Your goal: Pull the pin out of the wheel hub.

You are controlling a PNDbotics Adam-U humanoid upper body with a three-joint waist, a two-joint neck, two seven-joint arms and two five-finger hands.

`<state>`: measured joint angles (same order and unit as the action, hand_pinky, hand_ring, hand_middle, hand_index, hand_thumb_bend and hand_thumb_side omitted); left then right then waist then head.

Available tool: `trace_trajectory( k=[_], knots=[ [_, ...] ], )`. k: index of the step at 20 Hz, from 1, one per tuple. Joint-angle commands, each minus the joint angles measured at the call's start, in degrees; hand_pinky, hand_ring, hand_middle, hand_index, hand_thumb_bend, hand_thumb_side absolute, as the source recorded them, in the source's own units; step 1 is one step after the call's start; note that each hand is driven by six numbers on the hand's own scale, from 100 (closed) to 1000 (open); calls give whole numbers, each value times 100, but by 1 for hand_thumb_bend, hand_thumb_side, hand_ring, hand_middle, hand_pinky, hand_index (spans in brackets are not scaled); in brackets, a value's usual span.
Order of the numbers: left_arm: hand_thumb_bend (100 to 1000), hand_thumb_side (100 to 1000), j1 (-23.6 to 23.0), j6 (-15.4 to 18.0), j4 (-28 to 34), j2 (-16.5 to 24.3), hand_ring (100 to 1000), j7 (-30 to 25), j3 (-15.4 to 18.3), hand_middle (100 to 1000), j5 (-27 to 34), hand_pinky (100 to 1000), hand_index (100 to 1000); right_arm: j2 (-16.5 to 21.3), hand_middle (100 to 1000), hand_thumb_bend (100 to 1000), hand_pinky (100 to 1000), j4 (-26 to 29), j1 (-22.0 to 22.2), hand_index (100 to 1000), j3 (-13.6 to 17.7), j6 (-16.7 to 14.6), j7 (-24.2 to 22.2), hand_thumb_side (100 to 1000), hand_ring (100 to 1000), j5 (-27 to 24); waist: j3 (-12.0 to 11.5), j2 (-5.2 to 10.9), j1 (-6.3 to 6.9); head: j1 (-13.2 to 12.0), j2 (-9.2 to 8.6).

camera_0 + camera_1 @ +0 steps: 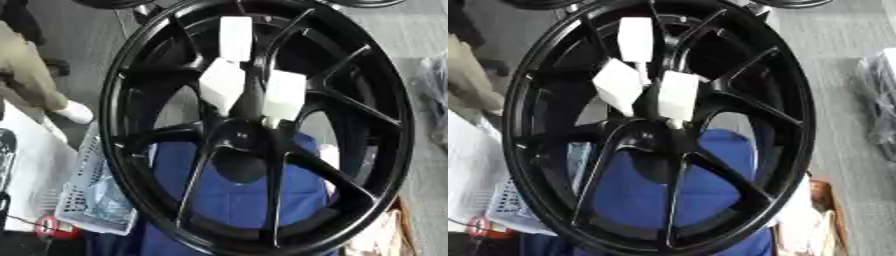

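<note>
A black multi-spoke wheel hub (367, 100) lies flat and fills most of both views. Three white block-shaped pieces stick out near its centre: one high up (236, 37), one at the left (221, 82) and one at the right (285, 94). A thin pale stem (641, 67) runs down from the top piece toward the hub's middle. A small pale tip (268, 120) shows under the right piece, just above the round centre bore (238, 165). I take these pieces for the pins' heads, but cannot tell how they sit in the hub. Neither of my hands shows in either view.
A blue surface (236, 197) lies behind the wheel's lower half. A white perforated basket (87, 195) sits at the lower left beside a small red and white round thing (48, 227). A person's leg and white shoe (74, 111) stand at the left. Clear wrapping (881, 100) lies at the right edge.
</note>
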<state>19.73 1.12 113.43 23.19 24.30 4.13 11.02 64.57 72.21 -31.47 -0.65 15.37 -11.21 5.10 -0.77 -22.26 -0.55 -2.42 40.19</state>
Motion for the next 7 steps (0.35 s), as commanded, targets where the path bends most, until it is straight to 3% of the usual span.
trace_trajectory(
  k=[1, 2, 5, 7],
  knots=[
    [166, 634, 70, 20, 116, 72, 689, -18, 43, 659, -8, 850, 718, 147, 794, 446, 766, 296, -128, 822, 109, -83, 132, 254, 809, -193, 5, 150, -27, -28, -33],
    [166, 633, 70, 20, 116, 70, 689, -17, 45, 659, -9, 850, 718, 127, 785, 365, 760, 398, -157, 819, 119, -127, 191, 333, 798, -273, 2, 154, -26, -35, -35],
    [167, 632, 75, 25, 116, 68, 690, -19, 46, 659, -10, 850, 718, 47, 781, 310, 756, 769, -239, 819, 143, -291, 424, 367, 792, -523, -2, 164, -25, -48, -31],
    [166, 632, 77, 24, 116, 65, 690, -21, 44, 659, -9, 850, 718, -11, 777, 221, 753, 1036, -274, 820, 145, -378, 596, 411, 787, -697, -7, 170, -25, -56, -28]
  ],
)
